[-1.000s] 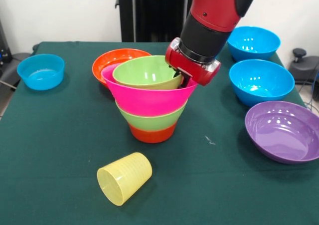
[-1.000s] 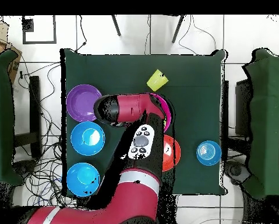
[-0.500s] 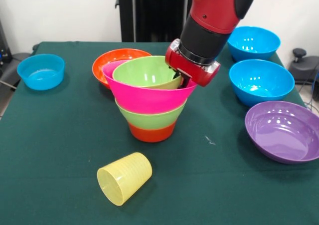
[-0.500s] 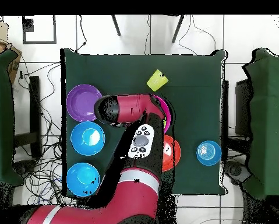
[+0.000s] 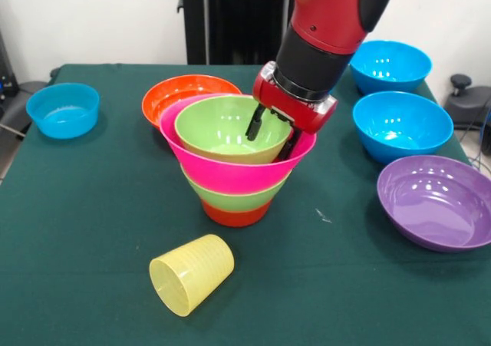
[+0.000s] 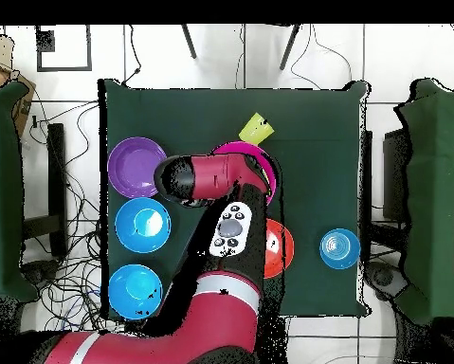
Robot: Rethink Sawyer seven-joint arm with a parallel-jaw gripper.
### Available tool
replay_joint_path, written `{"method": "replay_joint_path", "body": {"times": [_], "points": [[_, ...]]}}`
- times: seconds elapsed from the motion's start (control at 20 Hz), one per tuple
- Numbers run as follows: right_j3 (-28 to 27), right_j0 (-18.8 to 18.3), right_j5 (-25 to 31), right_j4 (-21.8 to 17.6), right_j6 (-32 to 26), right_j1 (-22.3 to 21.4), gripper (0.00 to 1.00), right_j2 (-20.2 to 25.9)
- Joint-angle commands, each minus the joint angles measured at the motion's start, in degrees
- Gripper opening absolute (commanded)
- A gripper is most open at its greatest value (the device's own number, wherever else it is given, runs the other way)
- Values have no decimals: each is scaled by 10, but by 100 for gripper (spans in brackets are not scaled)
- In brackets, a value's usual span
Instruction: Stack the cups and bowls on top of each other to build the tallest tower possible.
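Small sky-blue round plastic bowl (image 5: 63, 109): glossy, upright, alone at the left of the green cloth-covered table (image 5: 92, 208).

Wide orange plastic bowl (image 5: 184, 93): glossy, shallow, upright, just behind the tower and partly hidden by it.

Translucent pale-yellow plastic tumbler (image 5: 192, 274): faint horizontal ribs, lying on its side in front of the tower, apart from it, open mouth toward the camera.

Tower (image 5: 234, 169): four nested glossy plastic bowls. Small orange base bowl (image 5: 234, 213); lime green bowl (image 5: 230, 198) seated in it; large flaring pink bowl (image 5: 238, 169) above; second lime green bowl (image 5: 222, 131) sitting inside the pink one, rim slightly tilted. In the overhead view only a pink rim (image 6: 240, 147) shows beside the arm.

Gripper (image 5: 269, 135): red and black head over the tower's right rim. Two dark fingers (image 5: 254, 125) are spread apart, one inside the top green bowl, the other outside its wall; they straddle the rim without pinching it.

Two large blue plastic bowls (image 5: 401, 123), (image 5: 390, 64): glossy, deep, upright, one behind the other at the right.

Wide purple plastic bowl (image 5: 437, 200): glossy, shallow, upright, at the right edge, nearest the camera.
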Motion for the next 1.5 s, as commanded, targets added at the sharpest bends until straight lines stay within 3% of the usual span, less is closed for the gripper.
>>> {"method": "replay_joint_path", "body": {"times": [0.05,0.85,1.5], "points": [[-5,-2,28,-26,-53,23,100,72],[3,0,65,-22,-60,-2,100,67],[34,3,85,25,-21,-58,100,87]]}}
